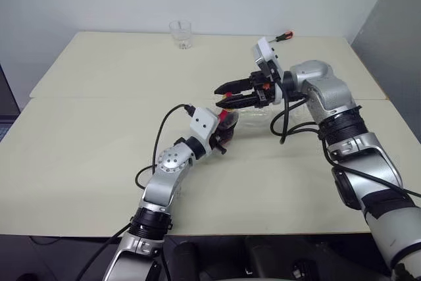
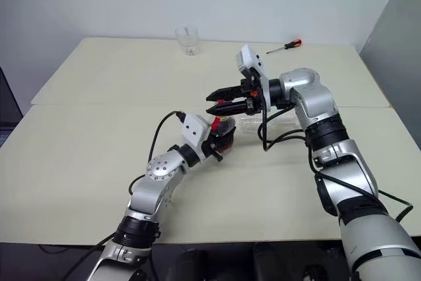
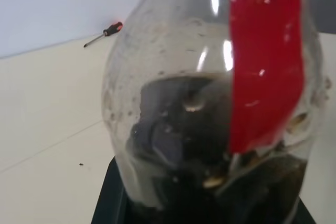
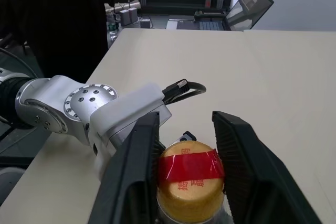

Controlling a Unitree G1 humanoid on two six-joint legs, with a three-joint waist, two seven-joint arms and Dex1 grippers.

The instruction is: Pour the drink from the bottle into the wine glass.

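The left tool (image 2: 220, 137) gripped the bottle (image 3: 210, 119) of dark drink (image 3: 210, 156) above the tabletop (image 1: 92, 129) — the right tool (image 4: 186, 174), jaws apart, straddled its cap (image 4: 190, 177) — nothing poured yet.

We see the bottle (image 3: 210, 108) as clear, glossy plastic, speckled with droplets inside above the dark drink (image 3: 178, 145), with a smooth, shiny red strip (image 3: 265, 61) and a matt yellowish cap (image 4: 190, 179) taped in red. The table (image 1: 85, 116) has a smooth, matt cream top, and the tumbler (image 1: 180, 33) on it looks like clear glass or plastic. The right gripper (image 1: 227, 95) has matt black ribbed fingers (image 4: 239, 161), and the arms show brushed silver metal with glossy white plastic housings.
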